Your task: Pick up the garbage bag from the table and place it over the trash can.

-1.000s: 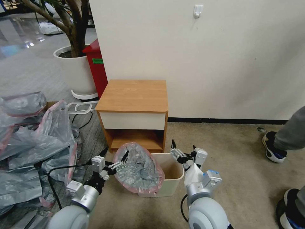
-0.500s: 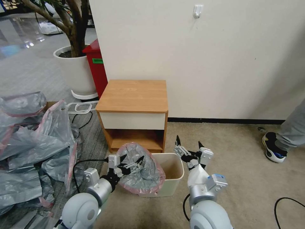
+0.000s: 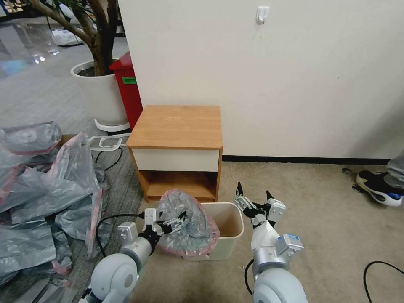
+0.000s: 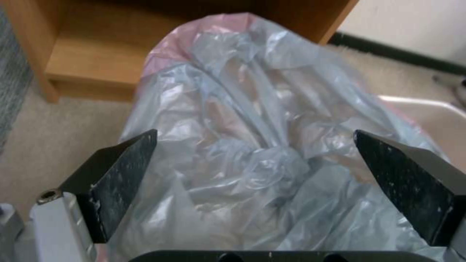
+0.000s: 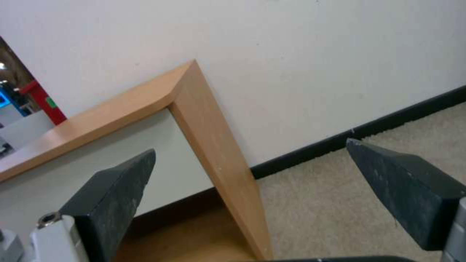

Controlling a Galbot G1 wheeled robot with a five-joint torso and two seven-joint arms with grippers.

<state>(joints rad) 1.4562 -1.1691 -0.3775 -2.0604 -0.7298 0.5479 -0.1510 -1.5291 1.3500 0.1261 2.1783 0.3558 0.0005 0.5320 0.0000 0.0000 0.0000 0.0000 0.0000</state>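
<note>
The garbage bag (image 3: 189,227) (image 4: 252,145), grey and crumpled with a pink-red rim, lies draped over the left half of the cream-white trash can (image 3: 229,248) (image 4: 427,105) on the carpet. The can's right half stands uncovered. My left gripper (image 3: 174,221) (image 4: 252,163) is open right at the bag's left side, its fingers wide apart with crumpled plastic between and beyond them. Open too, my right gripper (image 3: 253,198) (image 5: 252,189) hovers by the can's far right corner and holds nothing. The table (image 3: 176,126) (image 5: 209,127) stands behind the can with a bare top.
A heap of grey bags (image 3: 42,189) covers the floor at the left. A red bin (image 3: 128,88) and a white plant pot (image 3: 101,92) stand behind the table's left side. A black cable (image 3: 378,269) lies on the carpet at the right, beyond it a person's shoe (image 3: 378,185).
My left arm has swung right, bringing its open gripper from beside the bag up against it. My right gripper has drifted a little right and farther back. The bag has barely shifted.
</note>
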